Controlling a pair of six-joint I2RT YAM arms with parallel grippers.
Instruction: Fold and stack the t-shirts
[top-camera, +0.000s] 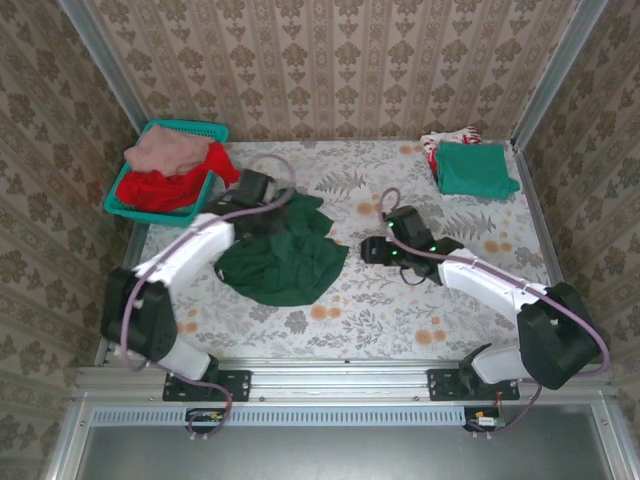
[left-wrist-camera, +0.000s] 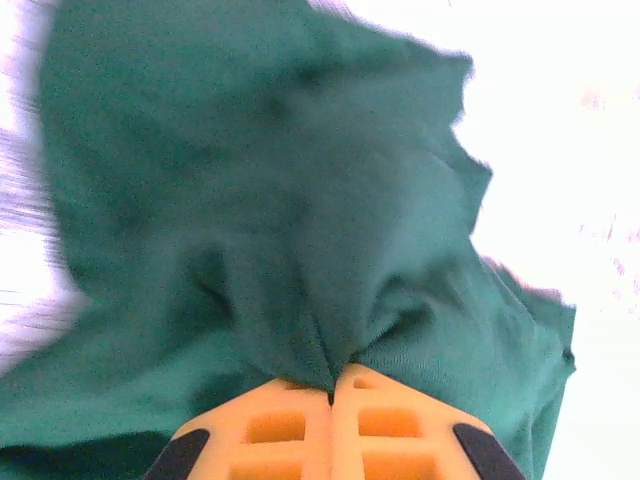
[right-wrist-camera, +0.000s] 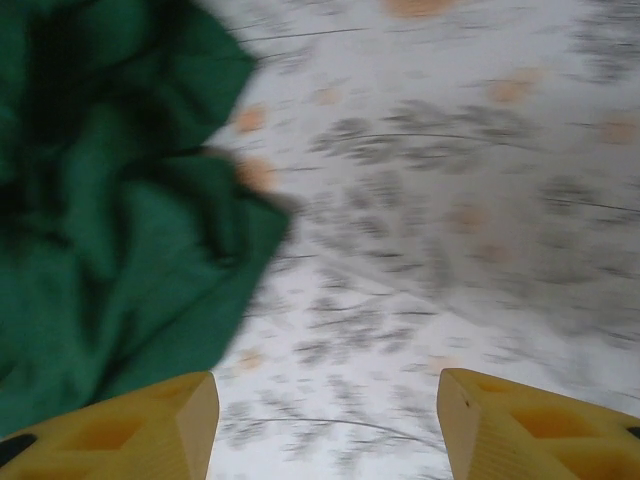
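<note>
**Item:** dark green t-shirt (top-camera: 285, 260).

**Location:** a crumpled heap on the table (top-camera: 400, 310), left of centre, between my two arms.

**Condition:** unfolded and deeply creased, with one lobe spilling toward the right arm.

**Held by:** my left fingers (left-wrist-camera: 270, 425) are pressed together at the far side of the heap, with a ridge of the cloth pinched between their tips. My right fingers (right-wrist-camera: 150, 420) stand wide apart over bare table, just beside the shirt's right edge, and hold nothing.

**Handling, as I judge it:**
- The shirt is light, limp and without stiffness.
- It is not fragile.
- A single pinch only gathers a bunch, and the rest trails and drags.
- The cloth should grip well enough between the pads but slide on the table.

**Where to take hold:** an outer edge or corner, one per arm and set well apart, so the cloth can be pulled flat. The corner lying nearest my right fingers looks the most reachable.

**Other stock:**
- A red t-shirt (top-camera: 160, 190) and a dusty pink t-shirt (top-camera: 168, 152) lie in the teal basket (top-camera: 185, 124) at the far left.
- A teal-green t-shirt (top-camera: 475, 168) lies folded over a white-red t-shirt (top-camera: 440, 140) at the far right.
</note>
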